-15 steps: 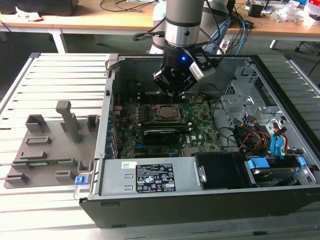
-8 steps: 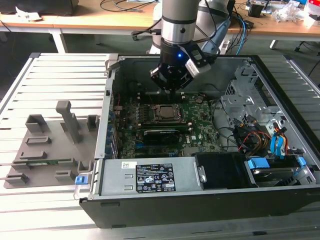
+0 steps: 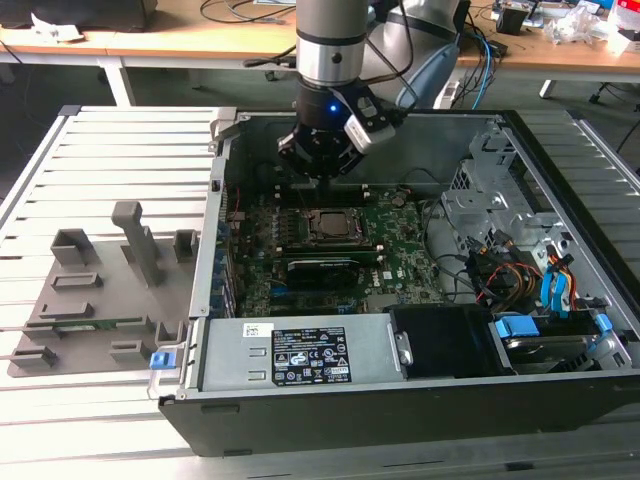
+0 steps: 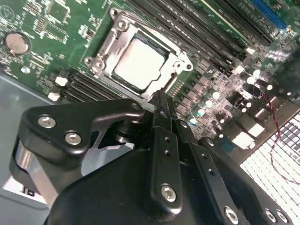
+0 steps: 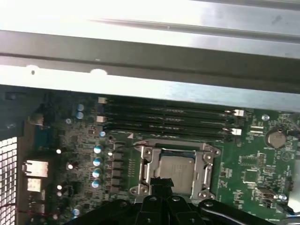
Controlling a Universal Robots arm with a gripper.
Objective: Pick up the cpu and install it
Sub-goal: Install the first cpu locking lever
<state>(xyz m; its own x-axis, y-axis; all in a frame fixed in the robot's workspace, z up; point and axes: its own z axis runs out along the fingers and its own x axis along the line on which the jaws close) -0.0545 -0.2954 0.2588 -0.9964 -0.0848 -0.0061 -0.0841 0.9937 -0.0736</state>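
Cpu (image 4: pixel 140 63), the pale square chip, lay flat inside the metal-framed socket (image 4: pixel 105 44) on the green motherboard (image 3: pixel 400 250), and both wrist views showed it seated there with its silver top bare; in the first wrist view it sat at (image 5: pixel 176 174) with the socket frame (image 5: pixel 147 168) around it. Going from the exterior view's left, a grey holder tray (image 3: pixel 95 300) with upright blocks rested on the slatted white table (image 3: pixel 120 150), well apart from the work. Next came the open computer case (image 3: pixel 420 400), with the motherboard lying in its floor and the socket near the middle of the board. Above the socket hung the gripper (image 3: pixel 318 180) on the arm (image 3: pixel 335 45), its tips just over the board beside the socket's far edge. In the second wrist view the black fingers (image 4: pixel 161 110) stood pressed together to a narrow point at the socket's rim, with no gap between them and nothing pinched there; the tips appeared just beside the chip, though contact with it could not be told. Toward the exterior view's right sat the drive cage (image 3: pixel 490 190) and a tangle of coloured cables (image 3: pixel 520 280).
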